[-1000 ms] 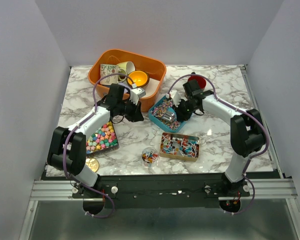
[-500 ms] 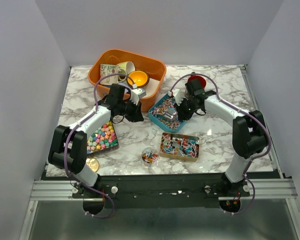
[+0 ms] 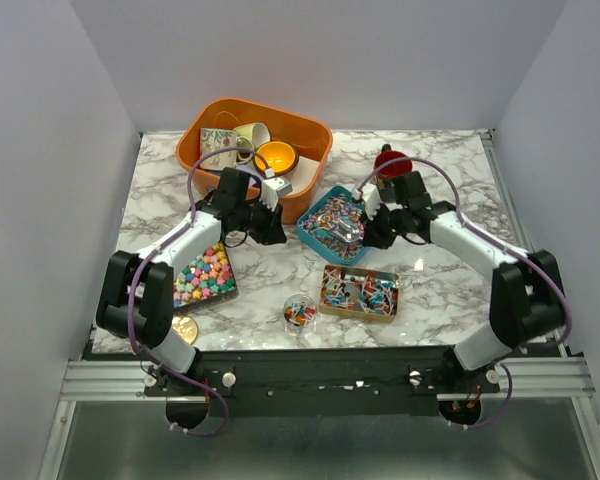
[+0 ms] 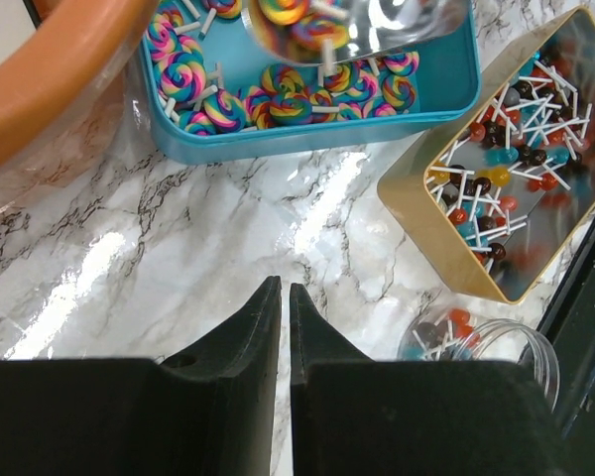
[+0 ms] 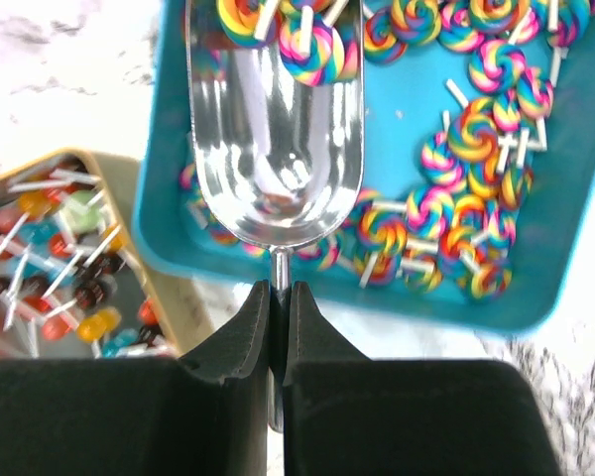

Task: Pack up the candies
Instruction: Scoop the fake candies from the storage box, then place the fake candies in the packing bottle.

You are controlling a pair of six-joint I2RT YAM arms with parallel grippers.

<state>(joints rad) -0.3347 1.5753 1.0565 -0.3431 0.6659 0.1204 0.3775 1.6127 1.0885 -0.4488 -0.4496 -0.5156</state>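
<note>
My right gripper [image 5: 278, 288] is shut on the thin handle of a metal scoop [image 5: 273, 149], seen from above at the scoop [image 3: 346, 228] and the gripper [image 3: 372, 228]. The scoop hangs over the teal tray [image 5: 575, 198] of rainbow swirl lollipops [image 5: 466, 139], with two lollipops [image 5: 312, 45] at its front lip. My left gripper [image 4: 285, 288] is shut on nothing, low over bare marble between the orange bin and the teal tray [image 4: 307, 139]; from above it [image 3: 277, 232] sits just left of that tray. Pastel star candies [image 3: 202, 275] fill a tray at the front left.
A gold tin [image 3: 360, 293] of small ball lollipops lies in front of the teal tray, and a small clear round container [image 3: 300, 310] is beside it. The orange bin [image 3: 310, 130] holds cups and bowls at the back. A gold disc [image 3: 185, 328] lies front left, a red object [image 3: 390, 160] back right.
The right arm has swung its elbow out to the right and drawn the wrist back a little, keeping the scoop over the teal tray. The left arm has not moved.
</note>
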